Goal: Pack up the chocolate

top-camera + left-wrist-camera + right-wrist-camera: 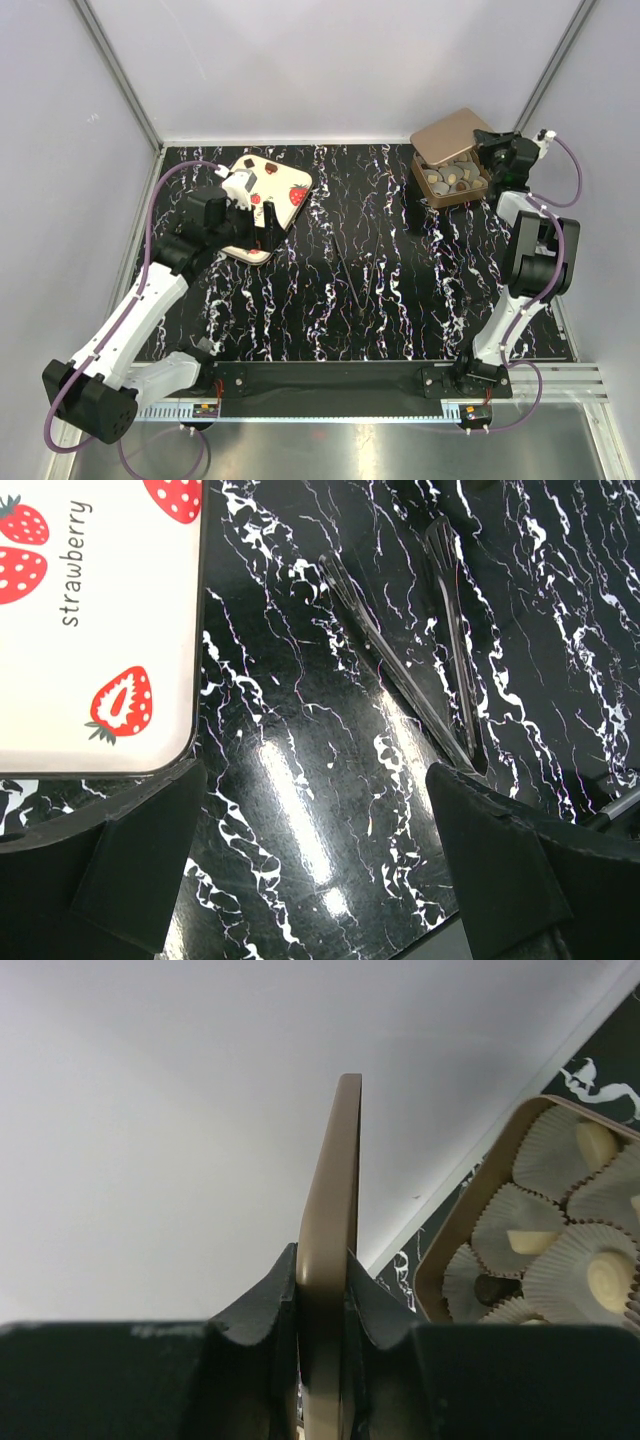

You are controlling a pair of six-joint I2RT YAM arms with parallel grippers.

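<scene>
The chocolate (452,180), small round pale and gold pieces in paper cups, lies in a square brown tray (425,192) at the far right. It also shows in the right wrist view (585,1260). A flat brown cover (450,130) stands tilted up behind the tray. My right gripper (492,150) is shut on this cover's edge (330,1190), with its own tips (325,1260) pressed on both sides. My left gripper (262,215) is open and empty (312,780) well above the table, beside the cream strawberry lid (290,185), whose corner (90,630) lies to its left.
Black tongs (352,270) lie on the black marble table (330,320) near the middle, and show in the left wrist view (420,650). White walls close in the back and both sides. The arm bases sit at the near edge.
</scene>
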